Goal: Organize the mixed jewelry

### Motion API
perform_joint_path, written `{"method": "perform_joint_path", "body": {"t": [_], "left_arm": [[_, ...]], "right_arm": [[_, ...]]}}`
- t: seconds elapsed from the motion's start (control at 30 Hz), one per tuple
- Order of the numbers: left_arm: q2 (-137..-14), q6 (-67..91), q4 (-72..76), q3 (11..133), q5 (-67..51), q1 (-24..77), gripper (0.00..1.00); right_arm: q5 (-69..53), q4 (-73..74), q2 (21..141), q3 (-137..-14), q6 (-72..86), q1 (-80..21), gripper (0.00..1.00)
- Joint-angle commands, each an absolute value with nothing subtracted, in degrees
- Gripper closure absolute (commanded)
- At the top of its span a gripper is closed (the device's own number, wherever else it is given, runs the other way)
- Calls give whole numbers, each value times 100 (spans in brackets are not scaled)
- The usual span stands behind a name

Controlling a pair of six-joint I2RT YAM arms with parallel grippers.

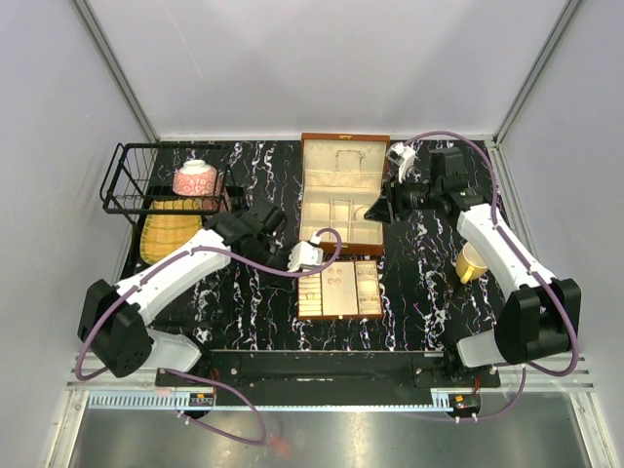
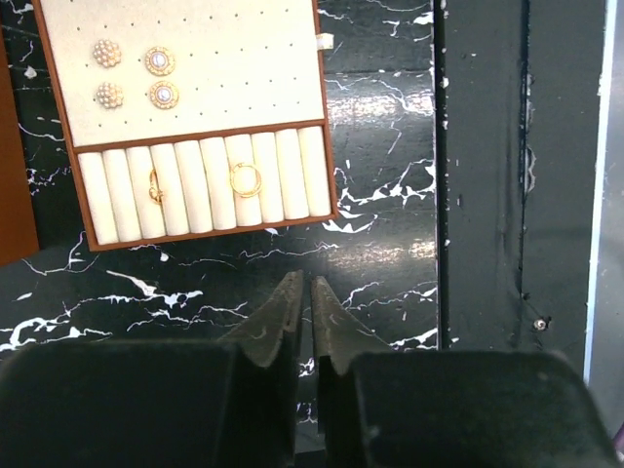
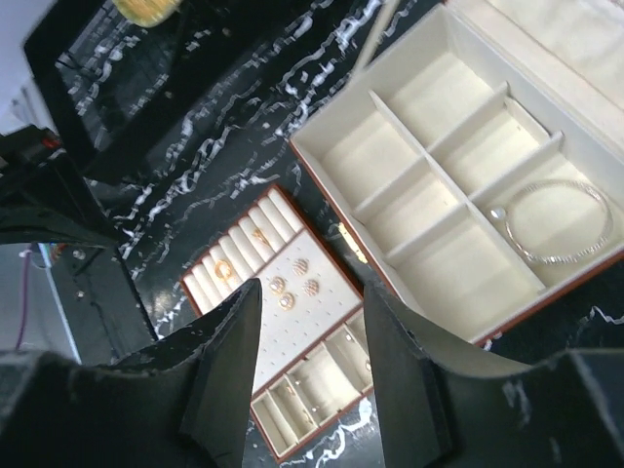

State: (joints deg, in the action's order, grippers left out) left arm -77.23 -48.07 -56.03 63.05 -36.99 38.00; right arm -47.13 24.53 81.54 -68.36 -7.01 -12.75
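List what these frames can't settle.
- Top external: jewelry pieces on the tray too small to tell apart.
- Top external: right gripper hides part of the box and its right compartments.
- Left wrist: tray cut off by the top edge.
- Right wrist: box lid cut off at the top right.

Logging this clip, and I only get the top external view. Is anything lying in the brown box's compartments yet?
Observer: Yes. The right wrist view shows a thin bangle lying flat in one compartment of the brown box.
Operator: And the flat tray in front of the box, is there anything in its roll section?
Observer: The left wrist view shows two gold rings tucked between the pale rolls of the tray.
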Motion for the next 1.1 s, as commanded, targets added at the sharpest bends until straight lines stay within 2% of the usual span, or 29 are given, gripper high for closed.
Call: {"method": "perform_joint_path", "body": {"t": [0.0, 0.33, 0.7, 1.07], "left_arm": [[-7857, -4597, -4791, 6240, -3621, 3797, 85], [-8515, -4078, -3982, 6117, -2971, 4368, 74], [-9412, -4298, -3955, 6503, -2787, 4658, 69], [-9791, -4421, -3955, 6697, -2575, 4720, 69]], "right_arm": [[-4202, 2584, 7796, -6698, -1142, -1274, 48], [-3595, 2602, 7532, -6416, -1274, -1274, 48], [-3252, 2610, 7295, -6144, -1327, -1274, 50], [-3155, 2628, 7181, -6003, -1397, -1266, 50]]}}
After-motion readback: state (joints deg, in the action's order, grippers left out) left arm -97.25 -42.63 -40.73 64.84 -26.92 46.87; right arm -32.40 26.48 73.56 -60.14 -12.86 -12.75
